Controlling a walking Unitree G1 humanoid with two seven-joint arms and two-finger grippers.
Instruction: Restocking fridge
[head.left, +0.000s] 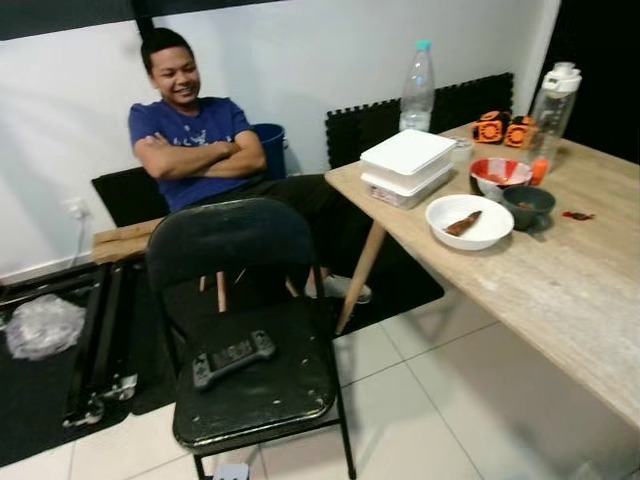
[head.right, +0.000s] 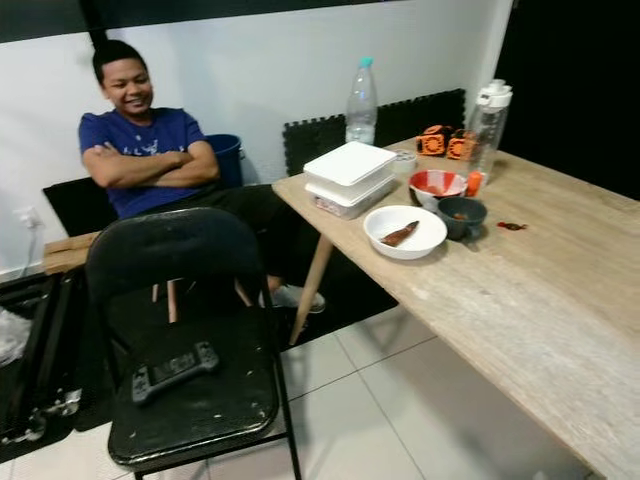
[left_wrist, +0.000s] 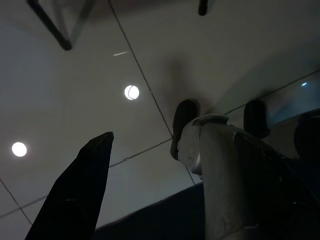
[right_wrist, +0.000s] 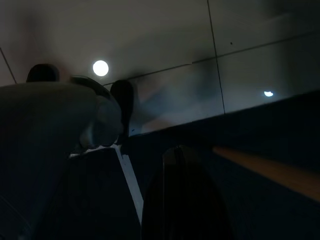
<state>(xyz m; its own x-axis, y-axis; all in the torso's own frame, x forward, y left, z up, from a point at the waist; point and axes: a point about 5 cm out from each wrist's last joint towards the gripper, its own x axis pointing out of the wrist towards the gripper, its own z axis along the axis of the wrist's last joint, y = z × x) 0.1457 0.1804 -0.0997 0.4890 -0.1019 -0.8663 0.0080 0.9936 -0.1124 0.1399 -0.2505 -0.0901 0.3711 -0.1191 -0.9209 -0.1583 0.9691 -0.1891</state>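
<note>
Head views: light wooden table (head.left: 560, 290) carries stacked white lidded containers (head.left: 408, 166) beside a white bowl (head.left: 469, 222); black folding chair (head.left: 250, 330) holds a black controller (head.left: 232, 357). Left wrist view: left gripper's black finger (left_wrist: 75, 195) over pale floor tiles (left_wrist: 100, 65), jaw state unreadable. Right wrist view: dark, right gripper (right_wrist: 185, 200) likewise unreadable.

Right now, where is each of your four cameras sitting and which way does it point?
Left eye view: on the head, looking forward and down at the black chair and wooden table.
Right eye view: beside it, same scene; both share the white bowl and a seated person.
Left wrist view: on the left wrist, facing the tiled floor along one dark finger.
Right wrist view: on the right wrist, dark, also facing floor tiles.
</note>
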